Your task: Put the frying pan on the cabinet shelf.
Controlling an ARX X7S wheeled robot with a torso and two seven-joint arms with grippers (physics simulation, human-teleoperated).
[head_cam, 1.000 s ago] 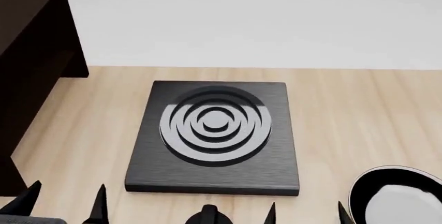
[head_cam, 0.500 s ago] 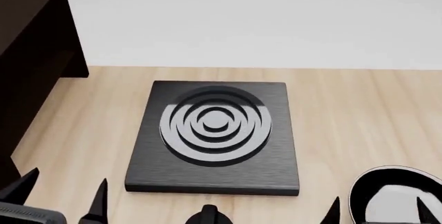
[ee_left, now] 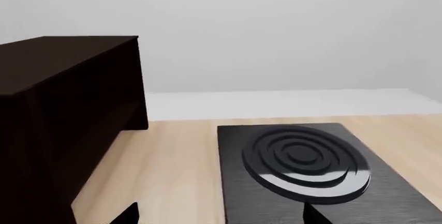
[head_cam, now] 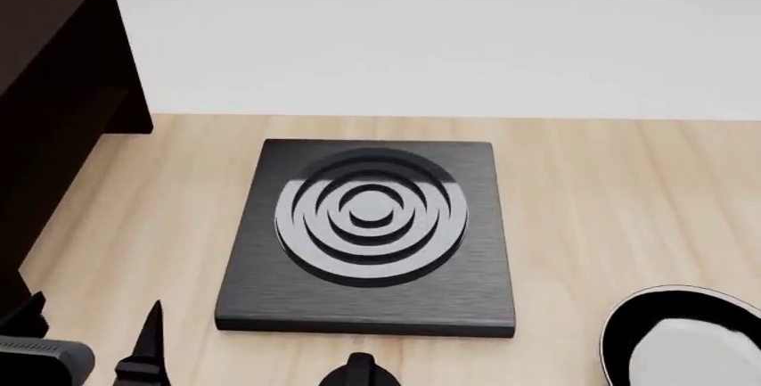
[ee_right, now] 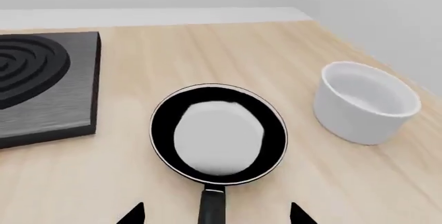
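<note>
Right wrist view: one frying pan [ee_right: 218,133]; one bowl [ee_right: 366,103].

No writing, label, brand, number or sign can be read anywhere. The square black ringed hob plate [head_cam: 369,239], the round black frying pan with its pale-grey inside [ee_right: 219,134], the white round bowl [ee_right: 365,102] and the very dark brown wooden cabinet [ee_left: 65,115] all look plain, though the renders are soft.
</note>
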